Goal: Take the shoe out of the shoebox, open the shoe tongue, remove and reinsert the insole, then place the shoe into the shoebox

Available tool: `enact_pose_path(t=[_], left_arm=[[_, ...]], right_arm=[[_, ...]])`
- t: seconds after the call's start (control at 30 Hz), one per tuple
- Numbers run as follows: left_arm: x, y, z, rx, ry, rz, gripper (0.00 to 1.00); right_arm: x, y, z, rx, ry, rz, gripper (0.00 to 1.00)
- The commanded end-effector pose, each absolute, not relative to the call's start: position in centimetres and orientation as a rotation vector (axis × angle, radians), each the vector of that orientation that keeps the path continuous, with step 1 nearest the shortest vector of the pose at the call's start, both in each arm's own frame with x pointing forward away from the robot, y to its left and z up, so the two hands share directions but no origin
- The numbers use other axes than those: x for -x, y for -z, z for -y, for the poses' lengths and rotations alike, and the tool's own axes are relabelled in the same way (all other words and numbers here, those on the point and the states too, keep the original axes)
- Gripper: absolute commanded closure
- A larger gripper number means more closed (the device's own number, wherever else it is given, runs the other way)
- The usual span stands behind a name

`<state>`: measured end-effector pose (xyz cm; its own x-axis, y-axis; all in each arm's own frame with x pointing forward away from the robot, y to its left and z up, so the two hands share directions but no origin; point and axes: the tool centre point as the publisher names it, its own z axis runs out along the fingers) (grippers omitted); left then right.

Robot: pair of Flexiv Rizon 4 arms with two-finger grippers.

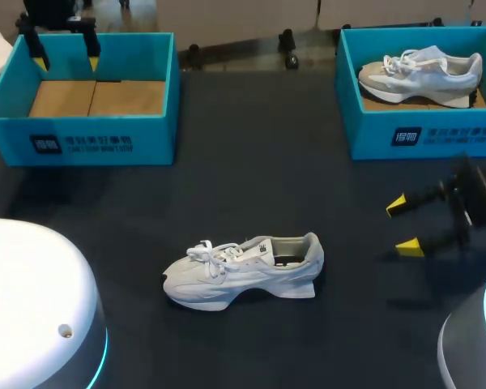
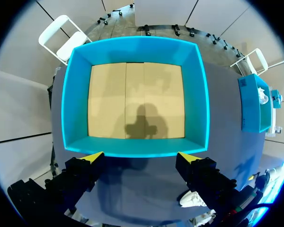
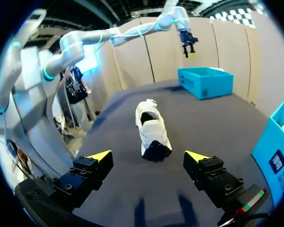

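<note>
A white sneaker (image 1: 243,271) lies on its sole in the middle of the dark table, toe to the left, laces tied. In the right wrist view the sneaker (image 3: 151,130) sits straight ahead of my right gripper (image 3: 149,156), heel toward it. My right gripper (image 1: 403,226) hovers open to the shoe's right, holding nothing. My left gripper (image 1: 65,50) hangs open above the empty left shoebox (image 1: 81,130). Below its yellow tips the left gripper (image 2: 141,158) sees that box's (image 2: 135,47) bare cardboard floor.
A second blue shoebox (image 1: 421,134) at the back right holds another white sneaker (image 1: 421,73). Part of this box (image 3: 279,142) shows beside my right gripper. Open dark tabletop (image 1: 251,186) lies between the boxes and around the shoe.
</note>
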<state>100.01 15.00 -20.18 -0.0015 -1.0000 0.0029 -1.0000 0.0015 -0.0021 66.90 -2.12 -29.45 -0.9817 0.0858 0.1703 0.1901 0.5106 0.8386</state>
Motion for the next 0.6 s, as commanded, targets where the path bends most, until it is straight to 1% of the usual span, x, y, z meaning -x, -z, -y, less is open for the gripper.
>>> enact_pose_path(t=[0.03, 0.43, 0.6], left_arm=[[-100.0, 20.1, -15.0, -2.220, -0.003, 2.222, 0.00], [-100.0, 20.1, -15.0, -2.220, -0.003, 2.222, 0.00], [-100.0, 20.1, -15.0, -2.220, -0.003, 2.222, 0.00]], right_arm=[[-65.9, 31.1, 2.0, 0.214, 1.539, 2.708, 0.00], [-65.9, 31.1, 2.0, 0.214, 1.539, 2.708, 0.00], [-66.6, 34.7, 1.6, 0.131, 1.665, 2.636, 0.00]])
